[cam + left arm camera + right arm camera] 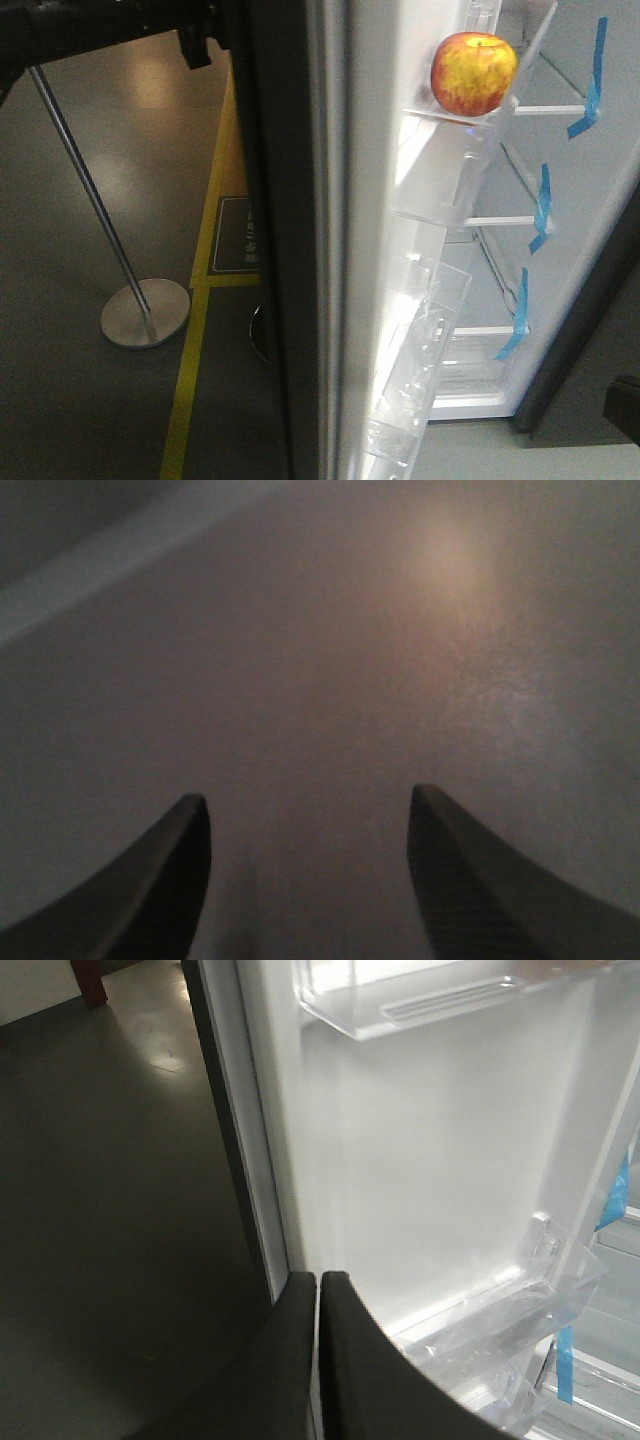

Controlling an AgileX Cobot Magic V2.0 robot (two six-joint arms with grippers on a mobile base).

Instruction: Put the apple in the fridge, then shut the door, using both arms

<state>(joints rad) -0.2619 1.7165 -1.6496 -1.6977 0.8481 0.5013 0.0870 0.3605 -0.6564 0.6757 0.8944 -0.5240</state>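
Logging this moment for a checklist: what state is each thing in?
fridge: open
door: open, not yet closed
apple: resting high inside the fridge, ungripped
left gripper: open, empty
right gripper: shut, empty

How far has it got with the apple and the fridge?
Done: the apple sits on an upper shelf in the fridge, with no gripper on it. In hand: the left gripper is open, facing a plain grey surface, likely the outside of the door; the right gripper is shut, empty, by its lining. Left: the door is open.
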